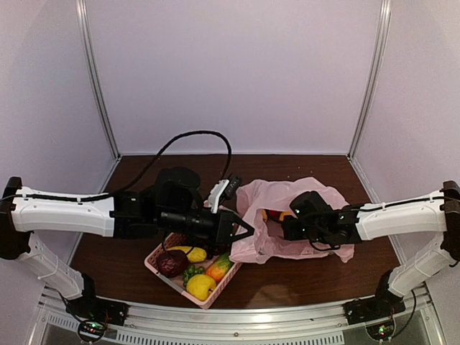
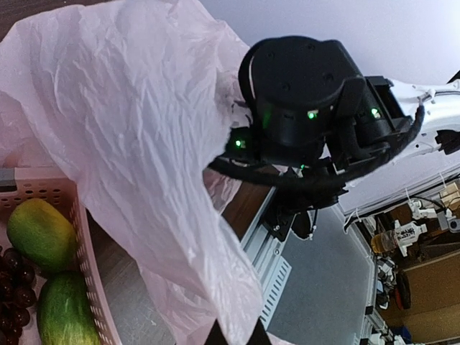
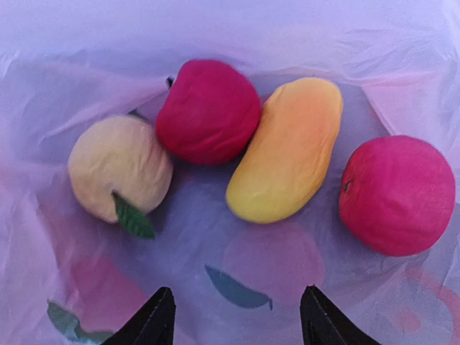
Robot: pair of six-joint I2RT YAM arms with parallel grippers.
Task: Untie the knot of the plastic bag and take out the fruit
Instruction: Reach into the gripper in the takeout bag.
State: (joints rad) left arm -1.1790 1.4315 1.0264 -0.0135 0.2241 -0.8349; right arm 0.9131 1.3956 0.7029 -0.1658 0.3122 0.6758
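A thin, crinkly, translucent pink plastic bag (image 1: 298,192) lies slumped on the dark brown wooden desk (image 1: 287,284), its mouth gaping toward the right arm. The left gripper (image 1: 243,228) has its jaws clenched on the bag's wrinkled rim, pinching the film flat and holding it up. The right gripper (image 3: 237,320) is inside the bag. Its black pointed jaws stand released, with nothing between them. The fruit lies on the bag's floor just ahead of them. There is a pale yellow round one with a green leaf (image 3: 118,176) and a matte red apple (image 3: 208,111) beside it. A long smooth yellow-orange mango (image 3: 287,162) rests against that apple, and a second red apple (image 3: 399,194) sits just beside the mango. Left of the bag, a pink latticed plastic basket (image 2: 88,273) holds a dark maroon fruit (image 1: 172,264), a knobbly yellow lemon (image 1: 201,286) and dark grapes (image 2: 14,277).
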